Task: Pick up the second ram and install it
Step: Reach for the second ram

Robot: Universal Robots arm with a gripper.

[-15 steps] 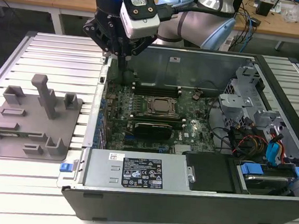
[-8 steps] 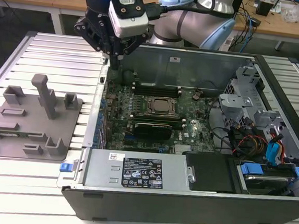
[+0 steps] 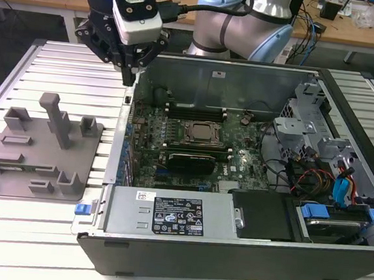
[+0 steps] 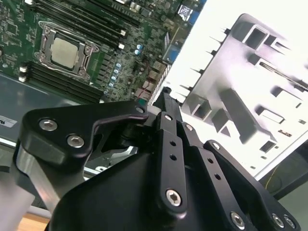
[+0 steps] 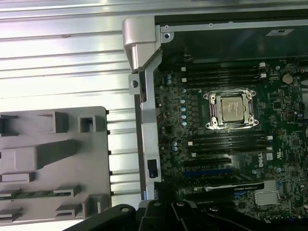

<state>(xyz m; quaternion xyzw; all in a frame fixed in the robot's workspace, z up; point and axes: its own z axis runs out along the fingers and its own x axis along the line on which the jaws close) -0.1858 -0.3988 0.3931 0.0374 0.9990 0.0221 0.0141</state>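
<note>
**Second ram: pick-up not yet made, gripper over the case edge**

Obs.: The gripper (image 3: 130, 75) hangs above the wall of the open computer case (image 3: 229, 261) on the exterior view's left. That puts it between the motherboard and the grey fixture tray (image 3: 15, 158) on the slatted tabletop (image 3: 68, 71). In the second wrist view its fingers (image 4: 169, 144) lie drawn together to a single tip, and I see nothing between them. I read it as closed and empty.

Second ram (image 5: 29, 195): a thin green stick lying in a long slot of the tray. In the exterior view it shows as a dark sliver (image 3: 35, 166), well apart from the gripper.

Judgement: this is the approach part of the pick, with nothing grasped and nothing installed. Taking the stick calls for the jaws parted, turned to run along its long edges, and brought straight down between the slot walls, where room looks tight.

The memory slots flank the processor socket (image 5: 232, 108) on two sides. I cannot tell from here which slot is free.
</note>
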